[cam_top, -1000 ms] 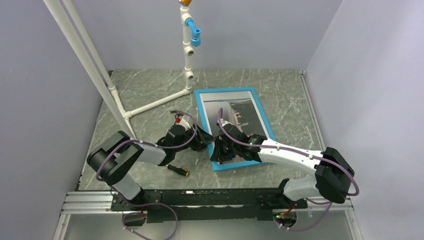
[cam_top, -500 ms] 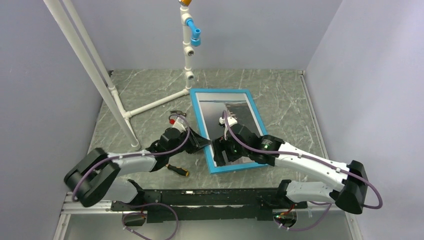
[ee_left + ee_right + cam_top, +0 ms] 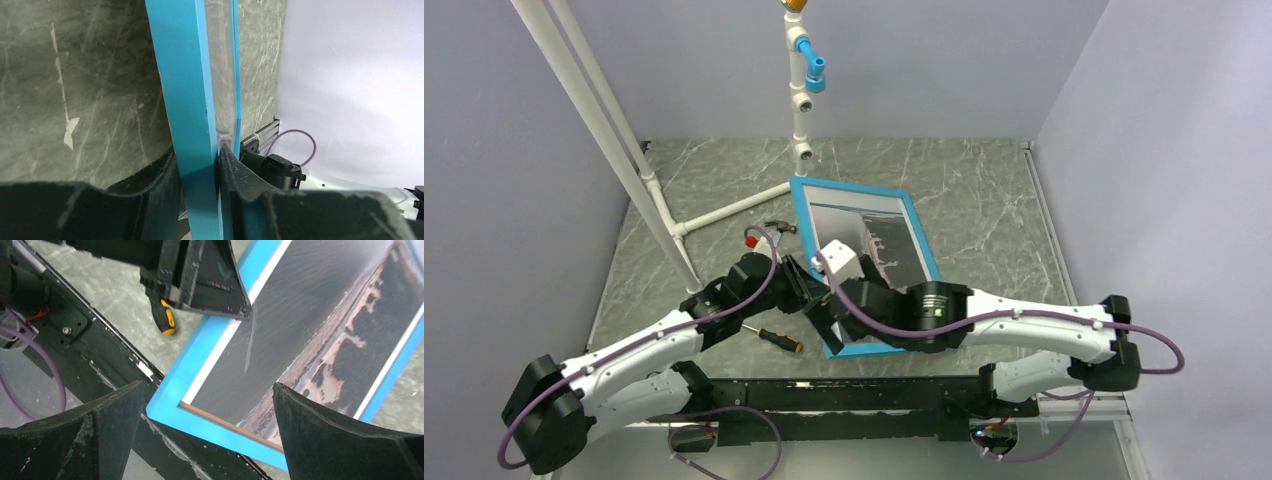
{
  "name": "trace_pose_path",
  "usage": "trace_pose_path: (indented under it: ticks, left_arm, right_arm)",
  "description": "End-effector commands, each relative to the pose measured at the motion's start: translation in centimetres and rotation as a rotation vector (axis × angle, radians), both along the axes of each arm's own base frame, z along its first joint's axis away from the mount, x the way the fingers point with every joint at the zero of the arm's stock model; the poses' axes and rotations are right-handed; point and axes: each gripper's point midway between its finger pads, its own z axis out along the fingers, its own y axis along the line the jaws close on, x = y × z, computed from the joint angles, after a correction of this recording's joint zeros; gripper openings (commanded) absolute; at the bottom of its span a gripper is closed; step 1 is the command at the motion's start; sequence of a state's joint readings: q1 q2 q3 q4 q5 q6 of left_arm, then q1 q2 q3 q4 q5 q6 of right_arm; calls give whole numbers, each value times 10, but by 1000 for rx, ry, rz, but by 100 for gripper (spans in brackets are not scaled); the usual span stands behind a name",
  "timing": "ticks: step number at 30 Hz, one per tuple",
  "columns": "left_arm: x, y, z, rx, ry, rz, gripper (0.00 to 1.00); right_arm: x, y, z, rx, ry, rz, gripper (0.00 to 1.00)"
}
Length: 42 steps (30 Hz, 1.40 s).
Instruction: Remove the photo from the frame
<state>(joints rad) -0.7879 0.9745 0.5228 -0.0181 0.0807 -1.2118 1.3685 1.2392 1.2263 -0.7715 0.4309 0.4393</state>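
Inspection is finding the frame [image 3: 849, 186] tilted turquoise face up, its left edge held up off the table [image 3: 984, 200], with the photo [image 3: 879, 225] sitting inside it and showing its white border. The left gripper [image 3: 198, 160] is clamping the frame's left edge, one finger on each face. The right gripper [image 3: 207, 387] is hanging over the frame's near-left corner with its jaws wide apart and holding nothing.

Risks, as judged:
- One pinch on a thin rail is carrying the whole hold, so the frame is likely to pivot or slip out if it is raised further.
- The photo is facing up, so it probably has to come out through the back. Turning the frame over on this single grip is risking a drop.
- Both grippers are crowding the frame's near-left corner, so a careless reach by the right one is risking contact with the left fingers [image 3: 150, 175].

Surroundings:
- A screwdriver [image 3: 779, 339] is lying just off the frame's near-left corner, in the way of any sweep there.
- A white pipe stand [image 3: 799, 100] is rising just beyond the frame's far-left corner, limiting any push that way.
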Motion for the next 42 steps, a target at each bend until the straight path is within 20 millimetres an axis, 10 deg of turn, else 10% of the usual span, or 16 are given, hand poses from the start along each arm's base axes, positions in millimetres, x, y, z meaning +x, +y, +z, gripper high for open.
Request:
trace_pose_path:
  ticks: [1, 12, 42]
  left_arm:
    - [-1, 10, 29, 30, -88, 8, 0]
    - [-12, 24, 52, 19, -105, 24, 0]
    - [-20, 30, 81, -15, -82, 74, 0]
  right_arm:
    - [9, -9, 21, -138, -167, -151, 100]
    - [-48, 31, -1, -161, -162, -79, 99]
    - [-40, 57, -39, -441, -363, -276, 64]
